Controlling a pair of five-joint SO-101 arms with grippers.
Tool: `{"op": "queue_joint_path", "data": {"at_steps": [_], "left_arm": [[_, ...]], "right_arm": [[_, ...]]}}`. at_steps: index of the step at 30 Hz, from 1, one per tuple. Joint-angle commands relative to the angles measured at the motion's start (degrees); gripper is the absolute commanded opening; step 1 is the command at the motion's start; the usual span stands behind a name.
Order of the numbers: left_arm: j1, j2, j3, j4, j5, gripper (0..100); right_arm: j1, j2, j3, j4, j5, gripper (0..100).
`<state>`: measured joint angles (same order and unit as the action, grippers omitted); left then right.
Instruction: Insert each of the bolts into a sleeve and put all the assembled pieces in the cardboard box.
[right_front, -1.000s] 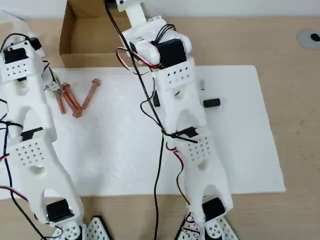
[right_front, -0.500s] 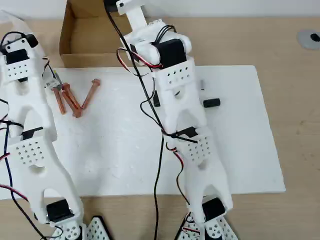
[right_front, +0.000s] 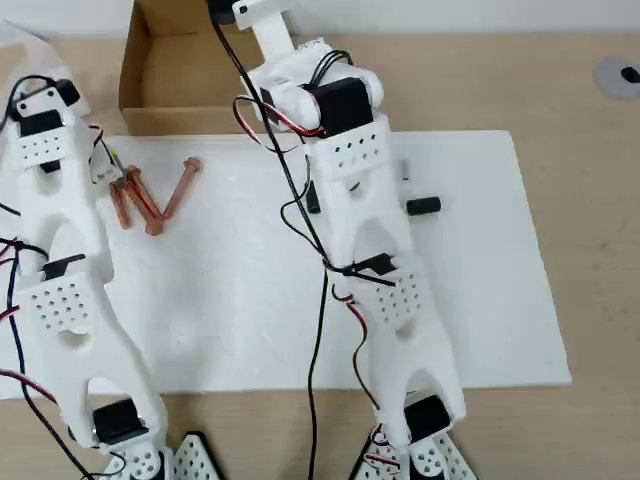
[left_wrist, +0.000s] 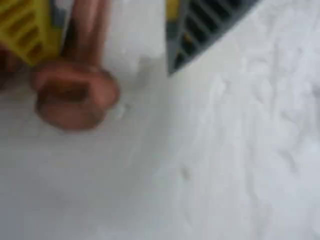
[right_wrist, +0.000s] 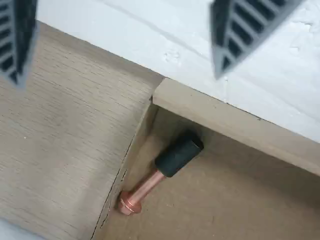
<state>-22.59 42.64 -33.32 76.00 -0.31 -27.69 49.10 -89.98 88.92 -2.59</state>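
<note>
Both grippers have their fingers spread, and neither is clamping anything. In the left wrist view the left gripper (left_wrist: 100, 65) is down at the white foam sheet (left_wrist: 240, 150), with a copper bolt (left_wrist: 75, 97) lying between its two fingers. The shank runs up close beside the yellow finger (left_wrist: 25, 30), though contact cannot be confirmed. A plain gap of foam separates the shank from the dark ribbed finger (left_wrist: 200, 25), and the flanged head sits just past the fingertips. From above, the other bolts (right_front: 180, 187) lie in a loose fan on the foam just beside that gripper's tips. The right gripper (right_wrist: 120, 77) hangs over the near corner of the cardboard box (right_wrist: 225, 120), its two dark fingers (right_wrist: 245, 30) set wide apart. One fingertip is over the wooden table (right_wrist: 65, 130) outside the box wall, the other over the foam edge. Below and beyond the fingertips, inside the box and well apart from both of them, lies an assembled piece (right_wrist: 160, 172). Its black sleeve is out on the box floor, clear of the corner, and its copper head lies by the side wall. Two loose sleeves (right_front: 423, 205) lie on the foam well back from those fingers, on either side of the right arm.
</note>
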Motion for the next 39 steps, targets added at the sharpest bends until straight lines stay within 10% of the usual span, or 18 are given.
{"op": "queue_joint_path", "data": {"at_steps": [1,21,39], "left_arm": [[0.88,-0.92,0.70,-0.53,0.00,16],[0.53,-1.01,0.70,0.09,0.00,1],[-1.05,-2.33,-17.67,24.62,-0.53,1]], "right_arm": [[1.36,-4.62,-2.51,0.18,0.18,28.2],[1.01,-4.70,-2.86,8.44,-0.09,28.2],[1.01,-5.05,10.15,13.63,-14.51,28.2]]}}
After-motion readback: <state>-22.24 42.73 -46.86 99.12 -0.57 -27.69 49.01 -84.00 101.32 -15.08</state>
